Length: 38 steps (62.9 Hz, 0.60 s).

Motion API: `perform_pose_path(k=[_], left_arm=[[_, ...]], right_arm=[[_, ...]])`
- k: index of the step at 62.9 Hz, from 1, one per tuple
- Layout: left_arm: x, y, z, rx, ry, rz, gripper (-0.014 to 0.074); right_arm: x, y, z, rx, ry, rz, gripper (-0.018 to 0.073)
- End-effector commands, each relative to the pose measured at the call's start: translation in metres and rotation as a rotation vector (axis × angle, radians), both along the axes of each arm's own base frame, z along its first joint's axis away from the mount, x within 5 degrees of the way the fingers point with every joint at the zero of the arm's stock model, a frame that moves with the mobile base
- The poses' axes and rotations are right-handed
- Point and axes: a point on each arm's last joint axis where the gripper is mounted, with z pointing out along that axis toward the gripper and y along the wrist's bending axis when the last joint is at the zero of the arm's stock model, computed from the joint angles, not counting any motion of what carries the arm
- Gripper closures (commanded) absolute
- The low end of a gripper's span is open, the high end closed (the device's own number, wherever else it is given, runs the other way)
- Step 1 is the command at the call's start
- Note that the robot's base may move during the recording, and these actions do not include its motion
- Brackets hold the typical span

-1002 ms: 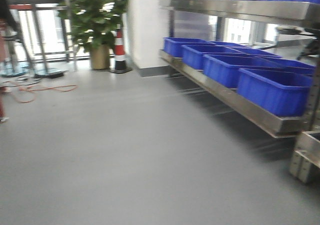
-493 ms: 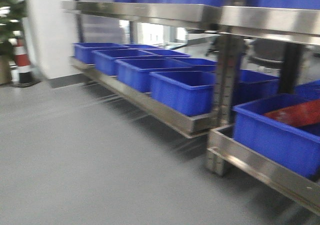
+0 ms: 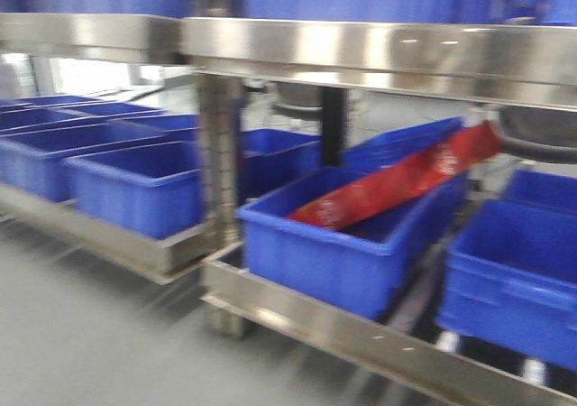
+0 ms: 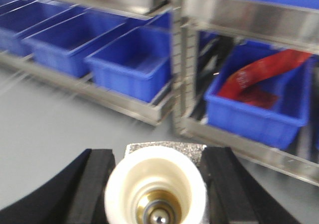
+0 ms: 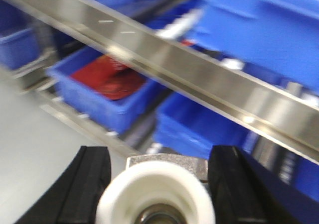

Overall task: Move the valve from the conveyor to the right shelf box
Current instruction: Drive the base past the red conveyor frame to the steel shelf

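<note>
In the left wrist view my left gripper (image 4: 159, 157) is shut on a valve (image 4: 155, 184) with a cream round cap, a brass core and a grey metal body; the black fingers (image 4: 97, 184) press its sides. In the right wrist view my right gripper (image 5: 160, 157) is shut on a similar white-capped valve (image 5: 157, 191). Both are held above the grey floor in front of steel shelves with blue boxes. A blue shelf box (image 3: 352, 253) holds a red packet (image 3: 397, 185). The conveyor is out of view. Neither gripper shows in the front view.
The steel shelf rack (image 3: 361, 54) has an upright post (image 3: 221, 180) and a low front rail (image 3: 343, 329). More blue boxes stand to the left (image 3: 135, 189) and right (image 3: 514, 289). Grey floor (image 3: 81, 334) lies in front. The frames are blurred.
The front view has swept right along the shelves. The plant and the cone have left the view, and the box with the red packet now sits near the middle, closer.
</note>
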Motion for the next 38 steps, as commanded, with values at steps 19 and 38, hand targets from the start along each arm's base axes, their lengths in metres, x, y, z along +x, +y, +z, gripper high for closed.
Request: perform_pose_path(k=[19,38], left_arm=[[-0.0015,-0.0013,0.0071,-0.014,-0.061,-0.007,0.0708],[-0.0015,-0.0013,0.0071,-0.014,-0.061,-0.007,0.0708]], right_arm=[[-0.0014,-0.0016,0.0095,-0.009,-0.084,-0.010,0.0728],[-0.0014,-0.0016,0.0095,-0.009,-0.084,-0.010,0.0728]])
